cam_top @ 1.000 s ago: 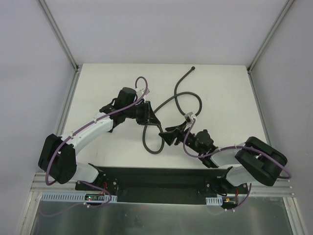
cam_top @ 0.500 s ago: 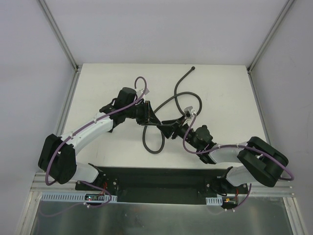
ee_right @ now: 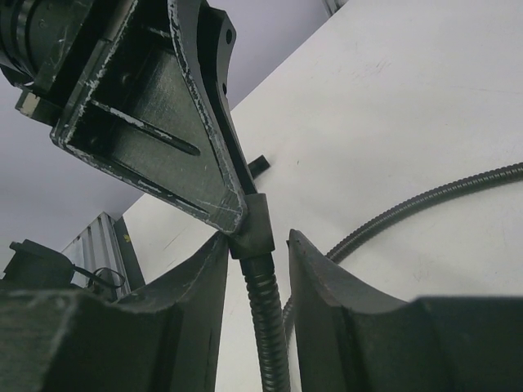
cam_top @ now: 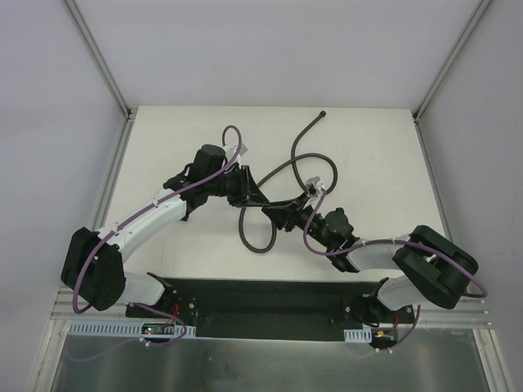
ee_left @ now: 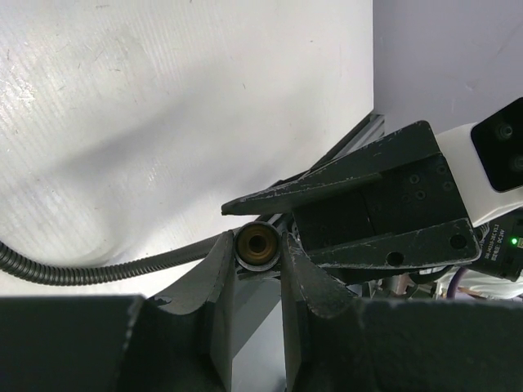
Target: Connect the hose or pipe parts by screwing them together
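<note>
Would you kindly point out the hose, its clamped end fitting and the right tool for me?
hose [cam_top: 323, 114]: top view, the knob at its free far end.
end fitting [ee_left: 257, 245]: left wrist view, its open brass-coloured mouth.
right tool [ee_right: 257, 239]: right wrist view, midway between its fingertips, where the hose passes.

hose — cut off, left wrist view edge

- The hose is seen as ribbed dark-grey metal with a dull sheen.
- A brass-coloured ring is shown inside its end.
- The left fingers and right fingers look to be made of matt black plastic, scuffed pale at the edges.
- The table is finished in smooth white, faintly scratched.
</note>
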Available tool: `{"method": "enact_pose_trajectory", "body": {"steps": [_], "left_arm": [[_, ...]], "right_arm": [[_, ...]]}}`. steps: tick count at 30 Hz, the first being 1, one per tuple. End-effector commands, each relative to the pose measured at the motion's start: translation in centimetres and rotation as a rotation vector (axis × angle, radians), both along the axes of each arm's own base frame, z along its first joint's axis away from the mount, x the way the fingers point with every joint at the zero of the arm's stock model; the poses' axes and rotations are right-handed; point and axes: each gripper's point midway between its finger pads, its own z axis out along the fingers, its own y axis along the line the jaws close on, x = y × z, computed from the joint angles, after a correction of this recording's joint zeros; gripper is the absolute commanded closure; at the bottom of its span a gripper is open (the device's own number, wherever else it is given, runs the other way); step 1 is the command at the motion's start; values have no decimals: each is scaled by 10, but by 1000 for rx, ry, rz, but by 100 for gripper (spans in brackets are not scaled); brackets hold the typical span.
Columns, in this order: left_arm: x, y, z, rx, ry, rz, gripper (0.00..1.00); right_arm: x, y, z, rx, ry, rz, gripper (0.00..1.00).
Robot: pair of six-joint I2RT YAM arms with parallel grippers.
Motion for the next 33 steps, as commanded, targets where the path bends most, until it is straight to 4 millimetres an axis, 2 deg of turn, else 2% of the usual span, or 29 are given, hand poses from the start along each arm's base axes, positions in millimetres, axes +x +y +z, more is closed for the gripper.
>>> {"method": "enact_pose_trajectory", "body": {"steps": [1,3,7,9,11,13,21,25,29,32,33], "left_arm": [[-6,-4,20,-70,-27,-14,100],[-5,-3,20,-76,-27,-9,100],[-7,-4,21,-91,-20,-7,100],[-7,-3,18,-88,-15,1,100],[-7,-4,19,-99,-13,5,100],[-8,-6,21,-120,-8,4,100],[-9,-6,24,-137,-2,6,100],[-10,-7,25,-146,3,5,100],[-10,-6,27,-150,-1,9,100],[-10,-6,28,-152,-1,12,100],[-10,-6,29,-155,-1,13,100]], "right_arm": [[2,0,73,206,-169,-6,63],[2,0,75,210,-171,-4,65],[-2,0,82,215,-197,10,88],[-3,-2,84,218,-206,10,90],[-5,-5,91,229,-223,4,85],[-6,-9,96,242,-231,-8,73],[-4,-20,105,265,-242,-53,71],[-4,-19,105,269,-234,-50,62],[-5,-19,105,271,-236,-45,62],[-7,-18,108,269,-249,-33,74],[-9,-17,109,271,-253,-25,81]]}}
